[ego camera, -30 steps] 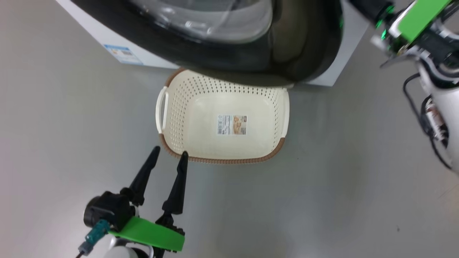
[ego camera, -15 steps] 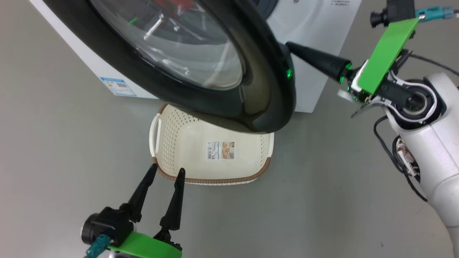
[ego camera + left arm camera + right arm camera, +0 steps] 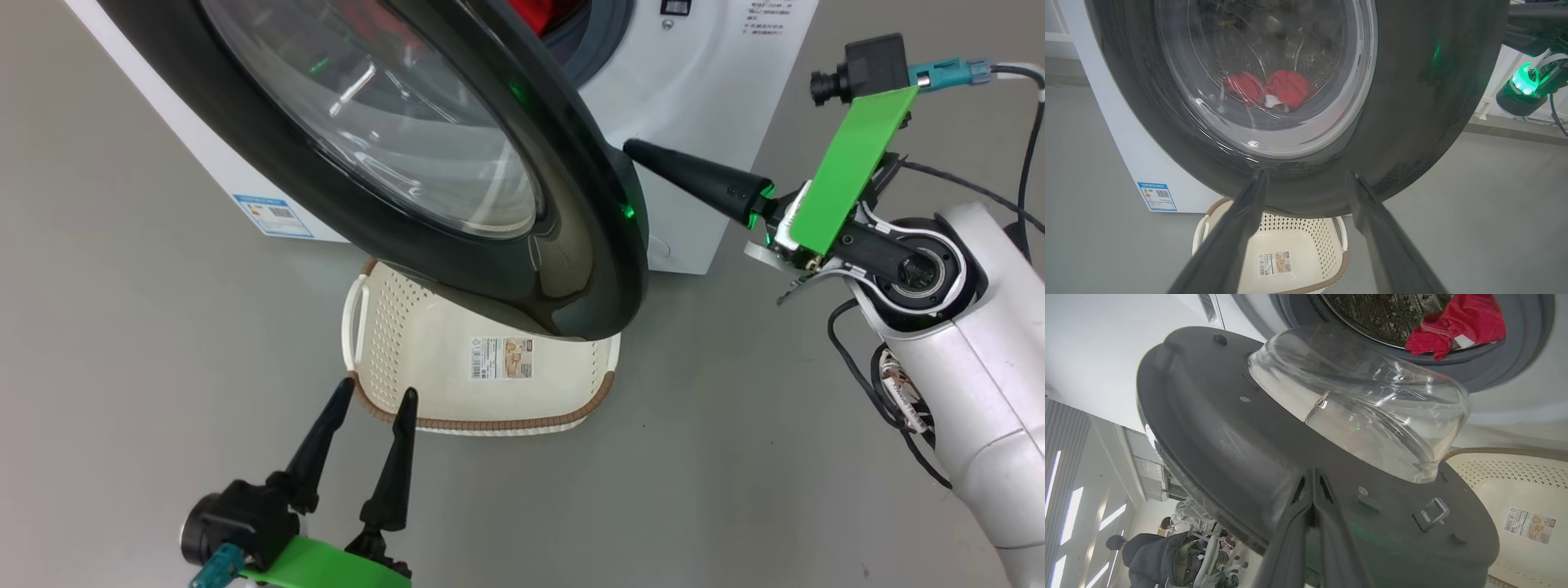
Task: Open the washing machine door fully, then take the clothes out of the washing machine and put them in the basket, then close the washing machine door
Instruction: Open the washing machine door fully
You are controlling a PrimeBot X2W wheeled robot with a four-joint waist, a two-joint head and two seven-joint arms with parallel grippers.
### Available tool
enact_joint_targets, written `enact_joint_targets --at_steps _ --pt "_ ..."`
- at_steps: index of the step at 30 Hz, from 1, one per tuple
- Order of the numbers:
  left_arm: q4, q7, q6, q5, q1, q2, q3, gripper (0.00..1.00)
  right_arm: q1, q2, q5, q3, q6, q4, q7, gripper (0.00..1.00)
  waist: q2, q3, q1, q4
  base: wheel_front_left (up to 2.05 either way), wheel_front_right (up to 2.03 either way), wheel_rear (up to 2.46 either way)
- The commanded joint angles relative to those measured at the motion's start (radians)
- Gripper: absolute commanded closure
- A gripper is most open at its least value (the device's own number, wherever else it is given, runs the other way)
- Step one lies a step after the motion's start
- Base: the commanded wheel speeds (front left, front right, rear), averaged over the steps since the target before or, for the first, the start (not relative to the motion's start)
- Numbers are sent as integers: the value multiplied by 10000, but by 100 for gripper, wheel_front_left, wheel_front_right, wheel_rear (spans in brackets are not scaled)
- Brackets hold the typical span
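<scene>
Black-fingered right hand (image 3: 630, 147), pressed together, points at the inner face of the one washing machine door (image 3: 571, 245); left hand (image 3: 377, 389), spread, hovers beside the one basket (image 3: 408, 359).

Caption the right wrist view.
Shut right gripper at inner face of black-rimmed round glass door; red fabric clothes beyond.

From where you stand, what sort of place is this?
Probably a lab or office hall staged for laundry: a front-loading washing machine and perforated basket on bare grey floor, people among office chairs beyond.
</scene>
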Motion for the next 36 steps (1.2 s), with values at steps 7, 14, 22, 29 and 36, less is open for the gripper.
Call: enact_joint_targets --at_steps 7,14,22,29,36 --pt "-322 -120 -54 71 269 147 576 0 665 -15 -945 -220 79 -724 -1317 0 0 -302 0 -141 0 0 0" --pt "-247 -120 -54 519 525 147 1040 0 1666 -237 -1433 -51 79 -642 -2638 0 0 -645 0 -536 0 0 0" --pt "-183 -120 -54 664 785 181 1506 0 3121 -665 -1740 354 79 -451 -3833 0 0 -916 0 -980 0 0 0" --pt "-123 -120 -54 686 955 177 1873 0 4132 -964 -2253 1092 79 -99 -4914 0 0 -1053 0 -1362 0 0 0" --pt "-54 -120 -54 735 1067 173 1968 0 4944 -1116 -2759 1621 79 547 -6496 0 0 -1167 0 -1530 0 0 0"
